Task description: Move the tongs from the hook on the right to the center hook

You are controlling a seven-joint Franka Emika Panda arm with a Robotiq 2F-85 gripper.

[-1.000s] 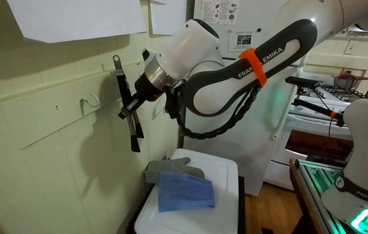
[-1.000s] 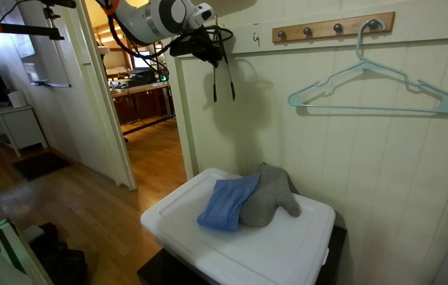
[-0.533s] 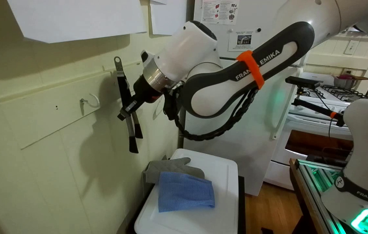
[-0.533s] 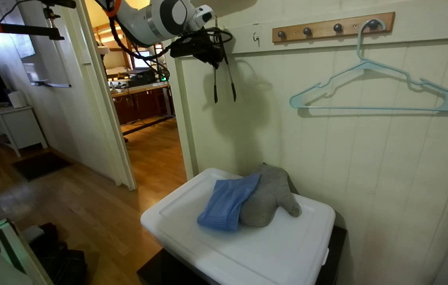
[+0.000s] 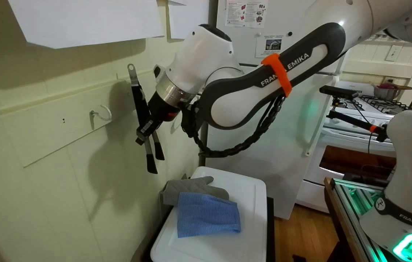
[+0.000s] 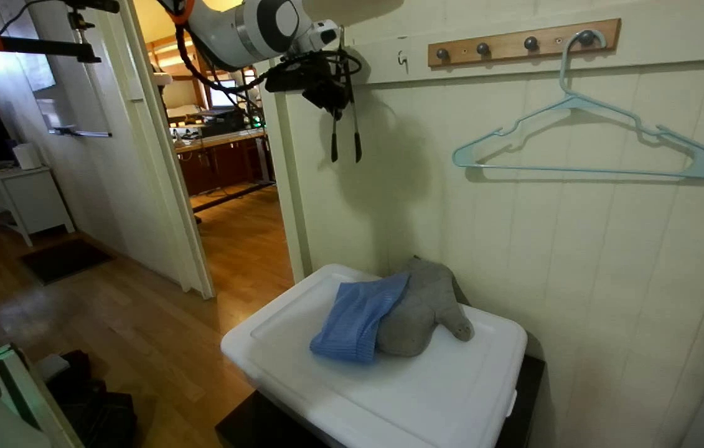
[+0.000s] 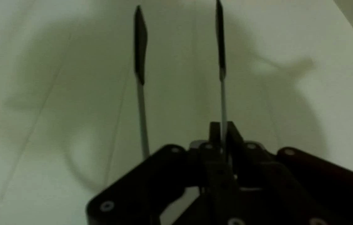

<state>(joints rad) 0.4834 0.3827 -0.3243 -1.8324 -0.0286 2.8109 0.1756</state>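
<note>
The tongs [image 5: 139,100] are long, with a metal ring at the top and black tips. They hang tip-down close to the wall and show in an exterior view [image 6: 355,118]. My gripper [image 5: 141,139] is closed on one arm of the tongs. In the wrist view that arm runs between the fingertips [image 7: 222,131], and the other arm [image 7: 143,122] stands free to the left. Whether the ring rests on a hook is hidden. A metal hook [image 5: 96,114] on the wall board holds nothing; it also shows in an exterior view [image 6: 402,60].
A wooden rack [image 6: 507,48] with knobs holds a light blue hanger [image 6: 582,102]. Below, a white lid [image 6: 352,398] carries a blue cloth [image 6: 358,320] and a grey mitt [image 6: 417,317]. A white box-like cabinet [image 5: 89,22] overhangs the wall; a fridge [image 5: 256,145] stands behind.
The wrist has tilted more steeply down and the gripper has dropped slightly, still closed on the tongs. The tongs' lower ends have swung a little toward the fridge; the ring has barely moved.
</note>
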